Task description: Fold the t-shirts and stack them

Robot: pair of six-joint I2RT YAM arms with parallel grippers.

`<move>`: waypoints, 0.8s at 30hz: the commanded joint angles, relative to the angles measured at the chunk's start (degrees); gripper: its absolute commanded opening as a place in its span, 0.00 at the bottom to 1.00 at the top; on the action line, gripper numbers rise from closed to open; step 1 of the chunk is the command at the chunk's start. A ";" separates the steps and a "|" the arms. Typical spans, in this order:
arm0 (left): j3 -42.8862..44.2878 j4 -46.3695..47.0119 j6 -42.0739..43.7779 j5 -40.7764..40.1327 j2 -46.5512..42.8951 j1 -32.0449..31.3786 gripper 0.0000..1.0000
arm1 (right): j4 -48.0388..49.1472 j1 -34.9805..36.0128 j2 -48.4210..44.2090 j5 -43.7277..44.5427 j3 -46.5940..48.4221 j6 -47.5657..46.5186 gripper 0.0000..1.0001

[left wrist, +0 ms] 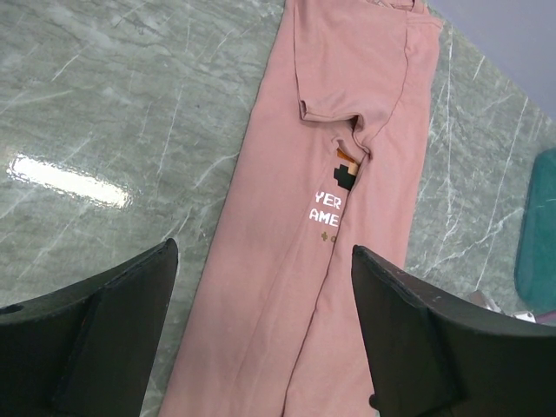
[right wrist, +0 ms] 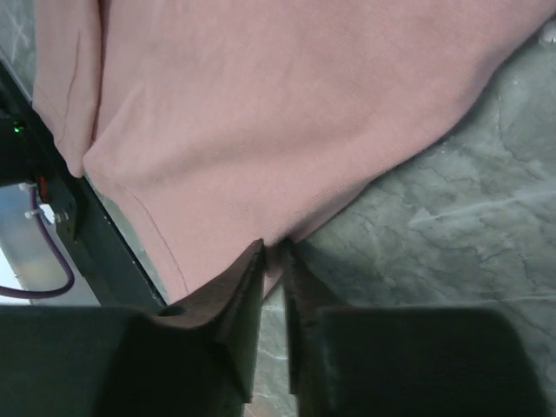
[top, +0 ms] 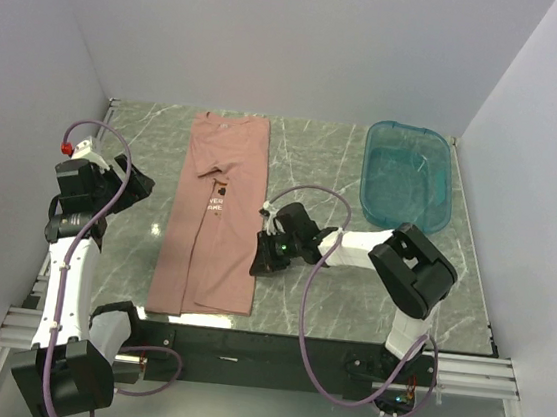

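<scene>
Pinching the shirt's [top: 218, 224] right hem by the desk's [top: 333, 174] near edge, the right gripper [right wrist: 271, 248] is clamped on a thin fold of cloth, probably to drag that end to the right. The left gripper [left wrist: 262, 252] hangs wide apart and empty over the left side. The salmon-pink shirt lies as a long narrow strip, far edge to near, its print half hidden.

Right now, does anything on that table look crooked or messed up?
The shirt lies folded into a long strip, but untidily: a sleeve bunches near the middle, the fold covers half the print, and the near hems do not line up. Nothing looks spilled or broken.
</scene>
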 commanded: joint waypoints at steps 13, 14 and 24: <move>-0.92 2.04 1.10 2.38 -1.26 -0.10 0.86 | -7.56 -5.62 -1.59 5.03 -1.94 -6.36 0.00; -1.01 2.57 1.10 3.95 -0.91 -0.10 0.85 | -9.13 -6.77 -2.12 4.86 -1.86 -7.76 0.00; -2.51 7.40 1.10 15.73 -0.91 -1.06 0.85 | -25.40 -16.18 -3.35 -1.46 1.57 -18.93 0.00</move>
